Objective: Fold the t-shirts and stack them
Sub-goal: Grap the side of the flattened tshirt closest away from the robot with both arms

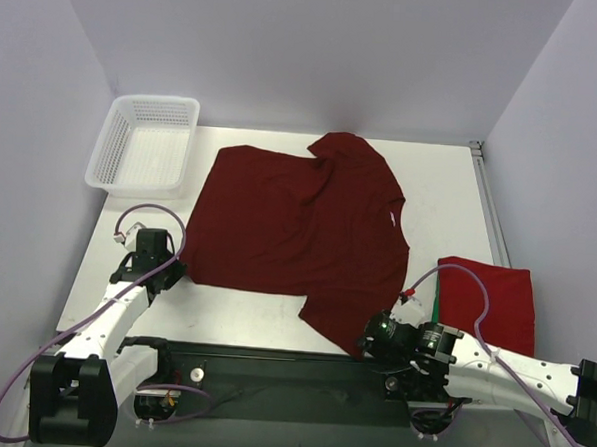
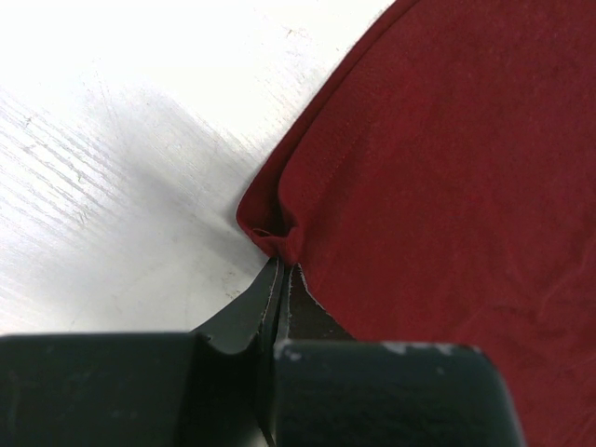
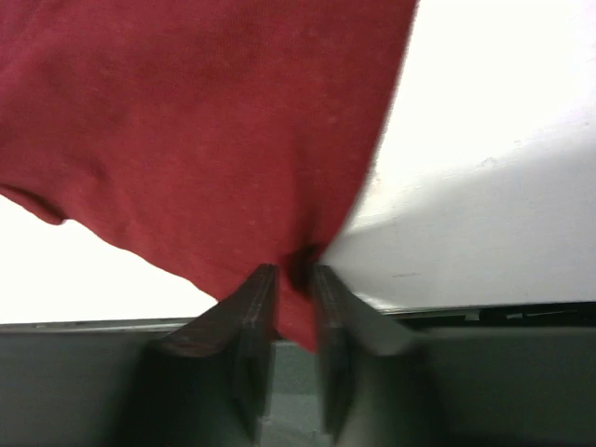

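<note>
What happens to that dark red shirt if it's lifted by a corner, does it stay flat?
Probably floppy: the maroon t-shirt puckers where the left fingers pinch its corner, so it should sag and drape. Likely light for its size, since the thin cloth lies in soft wrinkles on the table. It probably won't roll or break.

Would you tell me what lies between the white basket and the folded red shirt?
The spread maroon t-shirt lies between the white basket and the folded red shirt, plain in the top view.
</note>
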Action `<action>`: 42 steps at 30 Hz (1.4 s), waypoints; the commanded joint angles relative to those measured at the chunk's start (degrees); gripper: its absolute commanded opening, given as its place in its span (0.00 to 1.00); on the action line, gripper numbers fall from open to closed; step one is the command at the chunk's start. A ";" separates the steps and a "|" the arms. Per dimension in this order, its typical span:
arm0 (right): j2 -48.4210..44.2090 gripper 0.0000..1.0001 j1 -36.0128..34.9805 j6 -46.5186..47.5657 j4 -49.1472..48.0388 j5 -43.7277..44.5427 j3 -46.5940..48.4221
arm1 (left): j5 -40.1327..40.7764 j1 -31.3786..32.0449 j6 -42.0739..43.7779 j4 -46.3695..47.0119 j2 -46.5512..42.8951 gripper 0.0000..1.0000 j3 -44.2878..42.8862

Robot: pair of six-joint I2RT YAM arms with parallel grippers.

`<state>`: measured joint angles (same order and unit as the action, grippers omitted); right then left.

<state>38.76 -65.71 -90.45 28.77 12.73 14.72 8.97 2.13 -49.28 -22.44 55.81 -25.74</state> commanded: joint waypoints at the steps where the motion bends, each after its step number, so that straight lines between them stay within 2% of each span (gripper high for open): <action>1: 2.54 0.19 -0.47 -1.22 4.10 1.94 -2.24 | -0.10 -0.20 0.15 2.04 -0.44 0.00 -0.10; 5: 2.72 0.00 -0.38 0.54 5.32 4.75 -1.01 | 0.08 -0.20 0.23 1.87 -0.44 0.00 -0.19; 13: -6.84 0.00 -0.38 4.48 20.17 8.89 7.50 | 0.61 -0.20 0.23 -0.15 -3.25 0.00 -0.28; 14: -7.64 0.04 -0.29 5.54 20.70 8.02 7.86 | 0.52 -0.20 0.23 -0.24 -3.43 0.00 -0.28; 15: -8.08 0.13 -0.12 6.25 20.88 6.97 8.04 | 0.52 -0.11 0.23 -0.33 -3.52 0.00 -0.28; 16: -8.00 0.27 -0.12 6.69 21.06 4.43 8.04 | 0.35 -0.11 0.15 -0.33 -3.60 0.00 -0.19; 17: -7.74 0.31 -0.12 6.52 21.15 3.36 7.78 | 0.43 -0.11 0.06 -0.41 -3.60 0.00 -0.19; 21: -7.03 0.36 -0.21 6.17 20.88 0.81 6.11 | 0.17 0.07 -0.21 -0.33 -3.43 0.00 -0.02; 22: -7.73 0.43 -0.12 5.99 20.88 0.72 5.76 | 0.17 0.15 -0.21 -0.24 -3.43 0.00 0.16; 23: -8.09 0.46 -0.12 5.64 20.45 0.28 5.41 | 0.26 0.07 -0.21 -0.33 -3.52 0.00 0.16; 27: -7.48 0.50 -0.21 5.46 17.21 -1.12 3.92 | 0.26 0.15 -0.21 0.02 -3.43 0.00 0.60; 36: -2.82 0.48 -0.12 3.62 5.95 -4.03 -1.53 | 0.34 0.24 -0.38 0.81 -2.90 0.00 1.30; 38: -3.52 0.44 -0.20 2.74 5.59 -3.33 -2.24 | 0.26 0.24 -0.38 1.17 -2.81 0.00 1.48; 39: -4.04 0.41 -0.21 2.39 5.33 -2.98 -2.59 | 0.26 0.24 -0.38 1.17 -2.73 0.00 1.57; 40: -5.35 0.29 -0.12 1.69 5.15 -2.63 -2.85 | 0.26 0.24 -0.47 1.25 -2.64 0.00 1.65; 42: -7.11 0.17 -0.20 1.34 4.98 -2.19 -3.64 | 0.34 0.24 -0.47 1.25 -2.72 0.00 1.74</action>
<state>32.97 -65.69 -86.41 37.50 8.05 13.67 8.97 2.20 -49.34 -22.76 53.19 -24.05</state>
